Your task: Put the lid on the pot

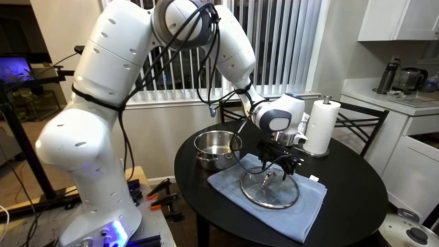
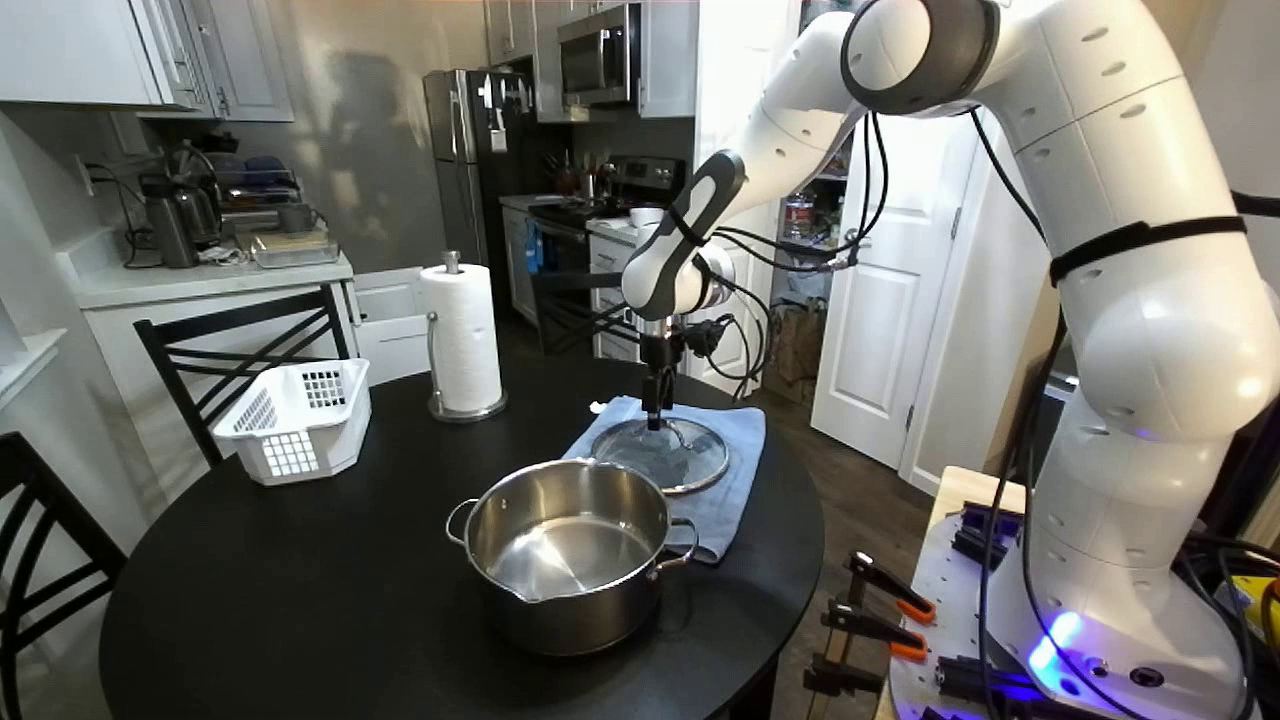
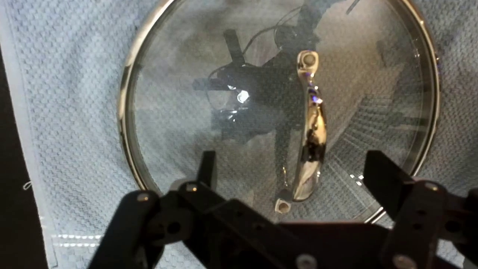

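Note:
The lid [image 1: 265, 197] is round clear glass with a metal rim and an arched shiny metal handle. It lies flat on a folded blue towel [image 1: 298, 223], and also shows in an exterior view [image 2: 690, 470] and the wrist view [image 3: 179, 123]. The pot [image 1: 212, 163] is shiny steel with two side handles, open on top and empty inside; it also shows in an exterior view [image 2: 580, 610]. It stands beside the towel. My gripper [image 3: 291, 157] is open above the lid, pointing down, in both exterior views [image 1: 274, 173] [image 2: 654, 415]. In the wrist view its fingers lie either side of the handle's near end.
A paper towel roll [image 1: 322, 127] stands upright on the round black table [image 1: 353, 202], also seen in an exterior view [image 2: 465, 340]. A white plastic basket [image 2: 320, 450] is near the table edge. Black chairs [image 2: 250, 350] stand around it. A cable [image 1: 236, 154] hangs near the gripper.

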Action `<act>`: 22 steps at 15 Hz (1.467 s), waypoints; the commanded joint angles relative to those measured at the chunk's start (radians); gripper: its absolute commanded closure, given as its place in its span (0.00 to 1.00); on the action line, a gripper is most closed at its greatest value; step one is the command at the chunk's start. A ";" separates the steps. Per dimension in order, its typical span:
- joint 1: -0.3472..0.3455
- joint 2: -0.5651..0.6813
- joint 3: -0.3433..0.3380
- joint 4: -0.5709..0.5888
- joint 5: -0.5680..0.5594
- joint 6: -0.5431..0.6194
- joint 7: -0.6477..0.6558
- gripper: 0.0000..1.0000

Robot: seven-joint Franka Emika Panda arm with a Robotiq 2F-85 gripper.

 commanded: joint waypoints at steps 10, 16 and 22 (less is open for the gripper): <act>-0.045 0.050 0.036 0.073 -0.001 -0.056 -0.011 0.00; -0.051 0.052 0.039 0.071 0.002 -0.054 -0.011 0.00; -0.052 0.059 0.040 0.070 0.002 -0.055 -0.011 0.00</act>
